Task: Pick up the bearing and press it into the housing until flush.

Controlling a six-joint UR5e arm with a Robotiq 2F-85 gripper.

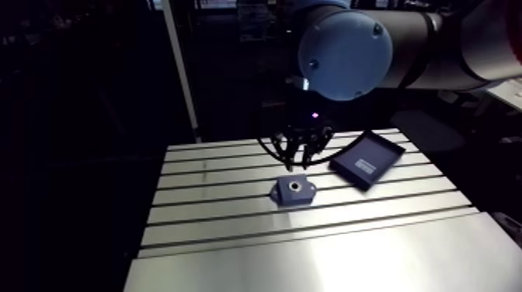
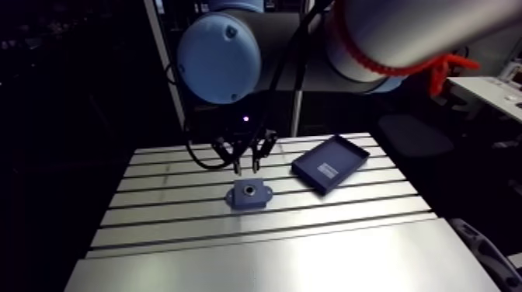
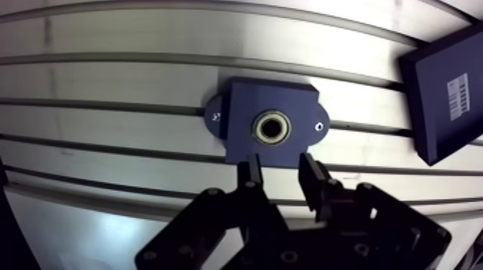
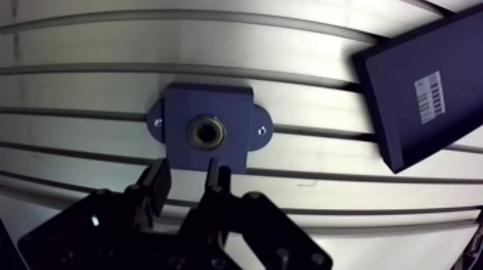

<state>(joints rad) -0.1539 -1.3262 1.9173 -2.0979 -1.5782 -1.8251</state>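
We find the bearing (image 3: 259, 128) not loose on the counter (image 3: 108, 93) but sitting in the bore of the dark blue housing (image 3: 302, 108), a bright metal ring around a dark centre. The housing lies flat across the counter's slots. Beside it, a little apart, lies a dark tray (image 3: 431, 122) with a white label.

The end effector (image 3: 282, 179) hangs above the counter and touches nothing. In the wrist view the housing lies just ahead of the fingertips rather than between them. The two fingers stand a narrow gap apart with nothing held.

We judge that the step in hand is the press. Whether the ring is already flush with the housing face we cannot tell from here.

To do it well, we would:
- Bring the end effector straight over the bore first, since it now sits off to one side of it.
- Narrow the fingers so that the tips land on the metal ring, not in its open centre or on the plastic around it.
- Push down squarely and slowly, because a tilted push could cock the bearing in the bore.
- Watch the housing, because we cannot see whether its two ears are fastened and it might slide.
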